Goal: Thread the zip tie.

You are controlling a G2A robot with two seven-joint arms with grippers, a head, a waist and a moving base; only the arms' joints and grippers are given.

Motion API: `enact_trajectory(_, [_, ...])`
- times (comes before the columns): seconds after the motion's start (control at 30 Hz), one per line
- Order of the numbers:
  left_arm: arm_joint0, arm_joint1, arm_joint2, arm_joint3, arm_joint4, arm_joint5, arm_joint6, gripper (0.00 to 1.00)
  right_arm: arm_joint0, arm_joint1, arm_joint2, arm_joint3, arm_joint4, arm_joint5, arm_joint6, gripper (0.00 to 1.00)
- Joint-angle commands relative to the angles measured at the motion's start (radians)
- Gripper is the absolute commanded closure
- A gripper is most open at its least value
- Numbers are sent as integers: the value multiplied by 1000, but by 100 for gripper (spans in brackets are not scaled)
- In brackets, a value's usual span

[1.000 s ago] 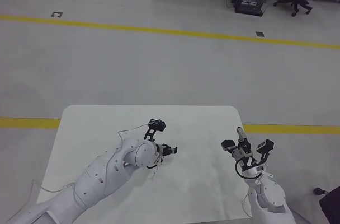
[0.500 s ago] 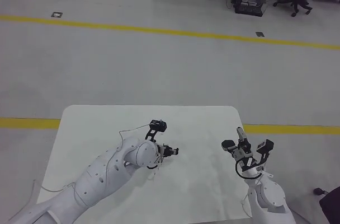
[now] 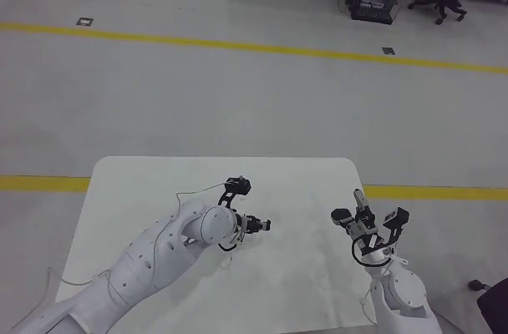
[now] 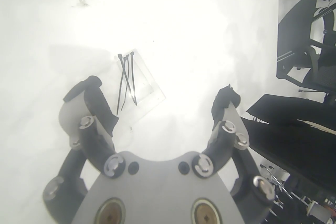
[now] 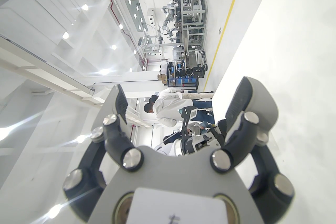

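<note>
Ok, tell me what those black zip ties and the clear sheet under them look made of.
Thin black zip ties: likely nylon plastic, slightly glossy, one strap catching light. Clear rectangular sheet: probably transparent plastic; the white table shows through, edges glint. Film or rigid, cannot tell.

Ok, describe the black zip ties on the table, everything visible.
The thin black plastic zip ties, three or so, lie flat in a loose bundle, crossing one another, small square heads together at one end. All look straight, none looped. They rest on a clear rectangular sheet on the white table. The left tool, open, hovers near their tail ends, holding none.
</note>
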Motion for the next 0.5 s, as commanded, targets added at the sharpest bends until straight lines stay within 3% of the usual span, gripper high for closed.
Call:
enact_trajectory(0.0, [3,0,1,3,0,-1,3,0,0,0,0,0,0,0,0,0])
enact_trajectory(0.2, [16,0,6,10,36,0,15,0,0,0,0,0,0,0,0,0])
enact_trajectory(0.47, [25,-17,0,-8,91,0,-9,0,0,0,0,0,0,0,0,0])
